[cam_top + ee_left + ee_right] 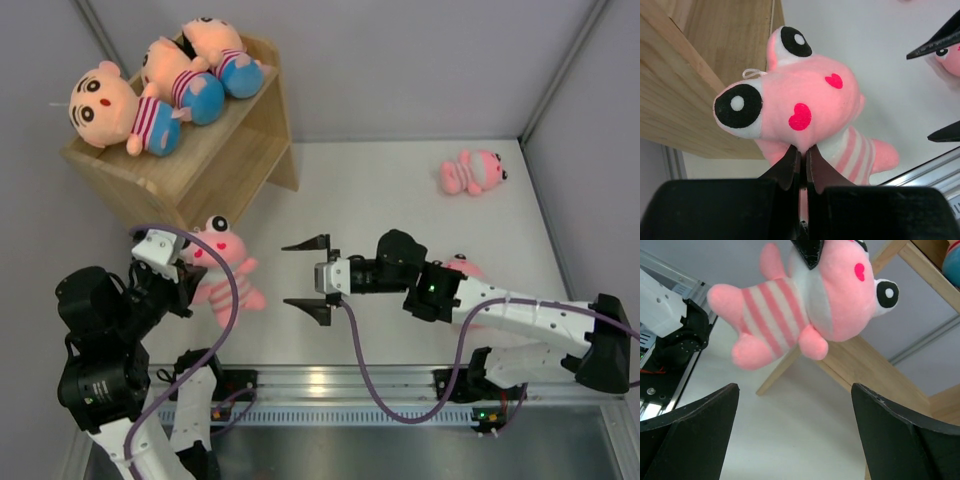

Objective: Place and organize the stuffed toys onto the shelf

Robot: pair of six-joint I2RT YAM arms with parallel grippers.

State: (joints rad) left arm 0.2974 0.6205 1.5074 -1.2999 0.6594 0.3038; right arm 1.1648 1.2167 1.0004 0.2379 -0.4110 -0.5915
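Observation:
Three boy dolls [135, 110] lie on the top of the wooden shelf [215, 160] at the back left. My left gripper [190, 270] is shut on a pink striped animal [222, 268] and holds it just in front of the shelf; the left wrist view shows its head [800, 100] pinched at the chin, and it also shows in the right wrist view [810, 300]. My right gripper [308, 274] is open and empty, right of that toy. A second pink animal [472, 172] lies at the back right. A third [462, 266] is mostly hidden under my right arm.
The shelf's side panel [685, 100] is close to the held toy's left. Grey walls enclose the table on the left, back and right. A metal rail [400, 385] runs along the near edge.

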